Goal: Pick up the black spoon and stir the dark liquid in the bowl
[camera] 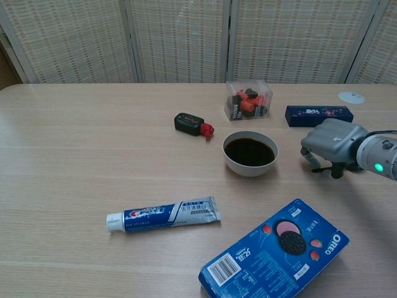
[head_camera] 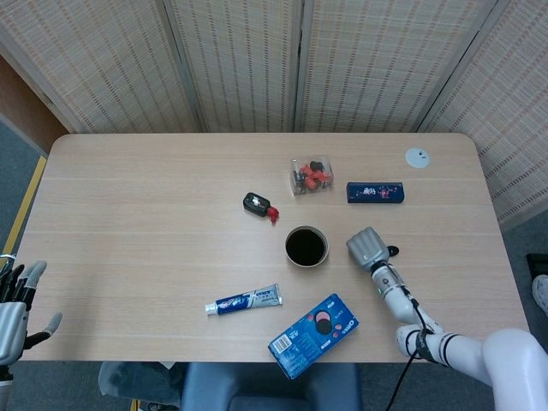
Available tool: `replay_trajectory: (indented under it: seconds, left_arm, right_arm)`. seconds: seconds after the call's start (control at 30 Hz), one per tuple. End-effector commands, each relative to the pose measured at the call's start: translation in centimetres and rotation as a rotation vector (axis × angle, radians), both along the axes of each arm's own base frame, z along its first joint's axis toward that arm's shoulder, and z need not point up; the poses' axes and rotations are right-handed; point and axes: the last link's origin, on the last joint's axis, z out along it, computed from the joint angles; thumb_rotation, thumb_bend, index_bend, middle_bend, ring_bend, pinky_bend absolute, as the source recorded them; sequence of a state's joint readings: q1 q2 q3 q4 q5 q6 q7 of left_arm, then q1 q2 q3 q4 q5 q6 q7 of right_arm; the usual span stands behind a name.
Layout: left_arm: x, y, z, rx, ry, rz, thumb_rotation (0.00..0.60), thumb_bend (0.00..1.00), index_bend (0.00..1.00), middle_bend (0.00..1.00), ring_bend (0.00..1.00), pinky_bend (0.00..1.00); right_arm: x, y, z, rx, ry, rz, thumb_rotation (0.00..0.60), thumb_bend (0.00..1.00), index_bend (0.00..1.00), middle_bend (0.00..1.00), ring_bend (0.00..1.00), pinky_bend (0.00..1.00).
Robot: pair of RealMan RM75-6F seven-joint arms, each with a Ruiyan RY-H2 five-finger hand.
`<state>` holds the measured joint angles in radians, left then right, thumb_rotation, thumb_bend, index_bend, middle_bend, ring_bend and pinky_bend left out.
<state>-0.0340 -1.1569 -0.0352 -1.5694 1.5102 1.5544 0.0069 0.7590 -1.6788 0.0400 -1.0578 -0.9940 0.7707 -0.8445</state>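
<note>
The right hand (camera: 333, 141) hangs palm-down just right of the white bowl (camera: 250, 153) of dark liquid (camera: 249, 151), fingers pointing at the table. A small black shape at the hand's far side, likely the black spoon (head_camera: 392, 250), is mostly hidden, and whether the fingers grip it cannot be told. The left hand (head_camera: 14, 304) waits spread and empty, far left of the bowl. A toothpaste tube (camera: 163, 214) lies in front of the bowl, with a blue cookie box (camera: 275, 251) nearer the camera.
</note>
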Motion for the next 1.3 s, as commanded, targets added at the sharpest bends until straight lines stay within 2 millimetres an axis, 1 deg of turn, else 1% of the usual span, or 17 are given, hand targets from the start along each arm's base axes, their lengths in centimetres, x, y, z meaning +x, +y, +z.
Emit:
replay_trajectory:
  seconds: [0.03,0.2,0.37,0.47,0.7,0.83,0.97,1.13,1.3]
  left_arm:
    - [0.0,0.0,0.0,0.000,0.001,-0.001,0.600,0.26,0.00,0.00,0.00,0.00]
    - [-0.1,-0.1,0.1,0.003,-0.002,-0.001,0.600,0.26,0.00,0.00,0.00,0.00]
    - [-0.1,-0.2,0.1,0.004,-0.001,0.001,0.600,0.26,0.00,0.00,0.00,0.00]
    - [-0.1,-0.2,0.1,0.003,-0.001,0.001,0.600,0.26,0.00,0.00,0.00,0.00]
    - [0.1,-0.1,0.2,0.003,0.007,-0.004,0.600,0.26,0.00,0.00,0.00,0.00]
    - [0.2,0.0,0.3,0.003,0.012,-0.005,0.600,0.26,0.00,0.00,0.00,0.00]
    - [0.3,-0.1,0.4,0.005,0.014,-0.006,0.600,0.26,0.00,0.00,0.00,0.00]
    - [0.2,-0.2,0.6,0.008,0.018,0.001,0.600,0.26,0.00,0.00,0.00,0.00]
    - [0.3,-0.3,0.6,0.008,0.018,0.002,0.600,0.26,0.00,0.00,0.00,0.00]
  right_arm:
    - [0.0,0.0,0.0,-0.001,0.001,0.000,0.600,0.34,0.53,1.00,1.00,1.00]
    - [-0.1,0.0,0.0,-0.006,-0.001,-0.003,0.600,0.37,0.57,1.00,1.00,1.00]
    - [0.0,0.0,0.1,-0.011,-0.013,-0.004,0.600,0.43,0.63,1.00,1.00,1.00]
    - [0.5,-0.1,0.4,-0.019,-0.047,-0.004,0.600,0.45,0.65,1.00,1.00,1.00]
    - [4.1,0.1,3.8,-0.058,-0.293,0.019,0.600,0.46,0.67,1.00,1.00,1.00]
    - [6.7,0.0,5.6,-0.063,-0.492,0.009,0.600,0.46,0.69,1.00,1.00,1.00]
    - [8.8,-0.2,6.7,-0.046,-0.690,-0.029,0.600,0.46,0.70,1.00,1.00,1.00]
    - [10.9,-0.8,7.5,-0.005,-0.936,-0.098,0.600,0.46,0.70,1.00,1.00,1.00]
    - [12.3,-1.5,6.7,0.041,-1.131,-0.180,0.600,0.47,0.72,1.00,1.00,1.00]
